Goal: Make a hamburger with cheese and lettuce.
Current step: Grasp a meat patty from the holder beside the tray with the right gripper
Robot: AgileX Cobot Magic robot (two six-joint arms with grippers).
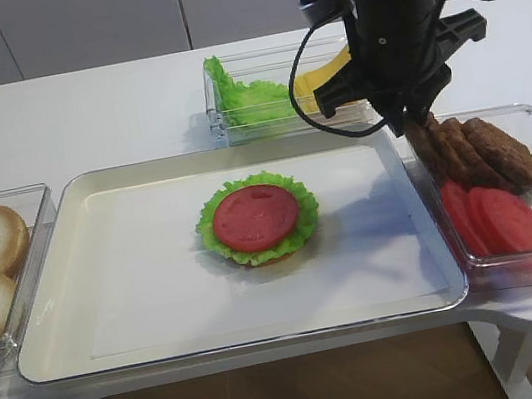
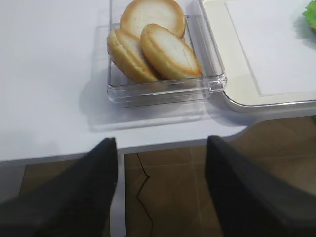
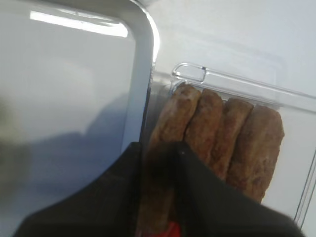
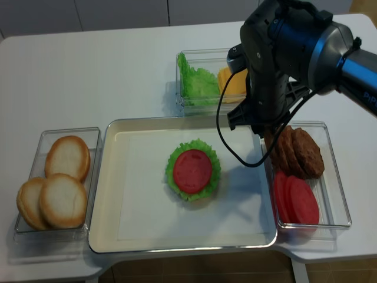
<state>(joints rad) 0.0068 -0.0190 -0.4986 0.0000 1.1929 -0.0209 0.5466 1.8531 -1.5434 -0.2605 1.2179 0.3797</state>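
1. The right gripper (image 3: 157, 163) is reaching down into the clear container (image 4: 336, 171) right of the tray (image 4: 135, 236), its jaws narrow around the leftmost brown patty (image 3: 170, 128) and seemingly gripping it, though the contact is blurred.
2. The hamburger (image 1: 257, 218) is sitting mid-tray, topped with a tomato slice.
3. The lettuce (image 1: 245, 99) and cheese (image 4: 231, 82) are lying in the rear bin.
4. The left gripper (image 2: 160, 168) is hovering near the bun halves (image 2: 153, 44), jaws wide and empty.

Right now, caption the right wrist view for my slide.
Right gripper closing on the leftmost of four upright brown patties in their clear container, beside the tray.
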